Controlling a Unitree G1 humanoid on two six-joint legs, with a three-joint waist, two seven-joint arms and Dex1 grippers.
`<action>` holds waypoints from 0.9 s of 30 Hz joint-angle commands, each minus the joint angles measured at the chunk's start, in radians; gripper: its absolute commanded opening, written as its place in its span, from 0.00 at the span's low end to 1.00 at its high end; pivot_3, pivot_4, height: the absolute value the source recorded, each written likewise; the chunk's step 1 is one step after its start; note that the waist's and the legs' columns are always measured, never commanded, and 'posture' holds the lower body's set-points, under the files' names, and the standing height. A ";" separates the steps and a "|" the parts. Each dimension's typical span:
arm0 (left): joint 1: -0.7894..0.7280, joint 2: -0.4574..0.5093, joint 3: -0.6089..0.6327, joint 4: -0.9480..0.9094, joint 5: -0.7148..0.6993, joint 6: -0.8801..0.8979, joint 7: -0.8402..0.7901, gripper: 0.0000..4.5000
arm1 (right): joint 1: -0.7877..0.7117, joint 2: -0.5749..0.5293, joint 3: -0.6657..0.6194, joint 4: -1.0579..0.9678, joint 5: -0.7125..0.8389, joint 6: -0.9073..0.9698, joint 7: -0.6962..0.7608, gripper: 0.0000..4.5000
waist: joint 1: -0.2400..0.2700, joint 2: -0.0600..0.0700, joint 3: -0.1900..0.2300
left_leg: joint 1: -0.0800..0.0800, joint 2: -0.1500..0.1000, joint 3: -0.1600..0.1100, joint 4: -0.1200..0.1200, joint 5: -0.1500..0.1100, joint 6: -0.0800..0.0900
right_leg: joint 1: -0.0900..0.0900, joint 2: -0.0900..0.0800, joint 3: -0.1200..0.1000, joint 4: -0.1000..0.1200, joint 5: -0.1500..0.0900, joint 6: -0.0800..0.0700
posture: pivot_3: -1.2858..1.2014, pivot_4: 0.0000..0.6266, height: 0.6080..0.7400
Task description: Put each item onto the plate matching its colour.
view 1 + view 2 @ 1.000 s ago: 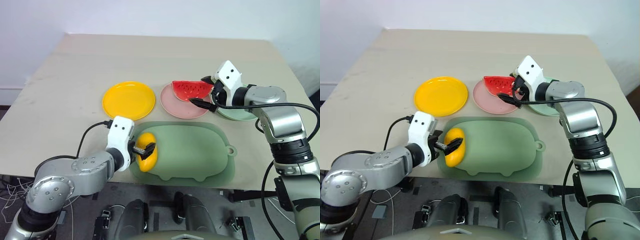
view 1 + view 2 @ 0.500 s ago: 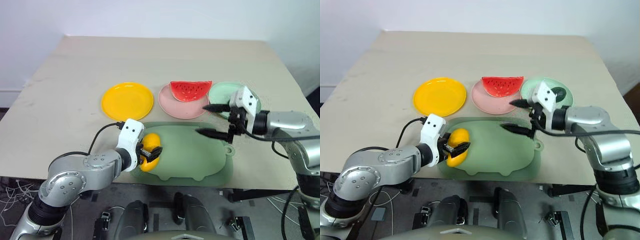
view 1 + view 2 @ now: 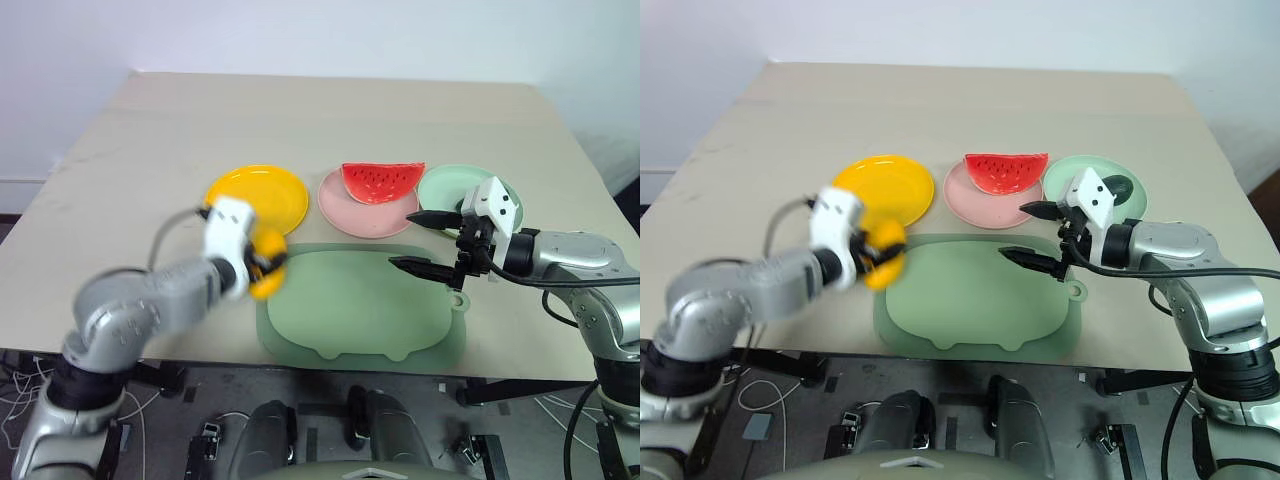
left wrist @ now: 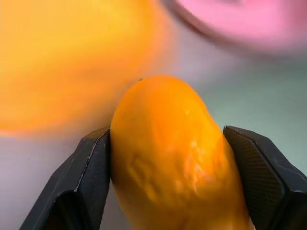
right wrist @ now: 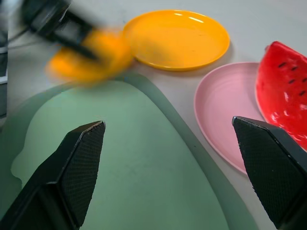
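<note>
left claw [image 4: 168, 158] clamped tight on the mango [image 4: 172, 163], one black finger [image 4: 84, 184] pressed to each side of it. held up off the table [image 3: 330, 110], blurred, right at the near edge of the yellow plate [image 3: 258, 198] and just off the left rim of the tray [image 3: 360, 310]. not on the plate yet.

right claw [image 3: 425, 240] spread wide apart, gripping nothing. hovering over the far right corner of the tray, pointing toward the middle of the table, one fingertip close to the pink plate's [image 3: 365, 205] near edge, the other over the tray.

watermelon [image 3: 382, 180] sitting on the far part of the pink plate, red face toward the camera. done, by the look of it.

mint plate [image 3: 1095, 180] to the right of the pink one, partly behind the right wrist. small dark avocado [image 3: 1121, 185] resting on it, mostly hidden.

three plates in a row across the middle of the table: yellow, pink, mint, left to right. pale green tray nearest the robot, bare, with a small ring tab [image 3: 459, 299] on its right side.
</note>
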 commanded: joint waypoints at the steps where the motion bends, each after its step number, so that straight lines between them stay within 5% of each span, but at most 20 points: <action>1: -0.116 0.022 -0.016 0.174 0.188 -0.085 -0.132 0.74 | -0.016 0.026 0.021 -0.028 0.006 -0.005 -0.023 1.00 | -0.001 0.000 0.000 | 0.000 0.000 0.001 0.000 0.000 0.001 | 0.000 0.000 0.000 0.000 0.001 -0.002 | 0.52 0.24 1.00; 12: -0.314 -0.076 -0.162 0.601 0.580 -0.250 -0.489 0.74 | 0.038 0.030 0.014 -0.070 0.025 0.007 -0.065 1.00 | -0.002 -0.001 0.001 | -0.009 -0.002 0.004 0.000 0.001 -0.002 | -0.008 -0.003 0.000 -0.001 0.001 0.004 | 0.52 0.24 1.00; 16: -0.307 -0.115 -0.136 0.616 0.637 -0.268 -0.534 0.99 | 0.090 0.023 0.008 -0.102 0.033 0.018 -0.076 1.00 | -0.001 -0.001 0.001 | -0.015 -0.002 0.004 0.003 0.001 -0.002 | -0.013 -0.004 -0.001 0.000 0.002 0.004 | 0.52 0.24 1.00; 27: -0.252 -0.152 0.055 0.428 0.623 -0.185 -0.546 0.99 | 0.091 0.018 0.020 -0.086 0.027 0.022 -0.075 1.00 | -0.003 -0.002 0.001 | -0.015 -0.001 0.000 0.004 -0.001 0.003 | -0.013 -0.004 -0.001 0.002 0.002 0.004 | 0.52 0.24 1.00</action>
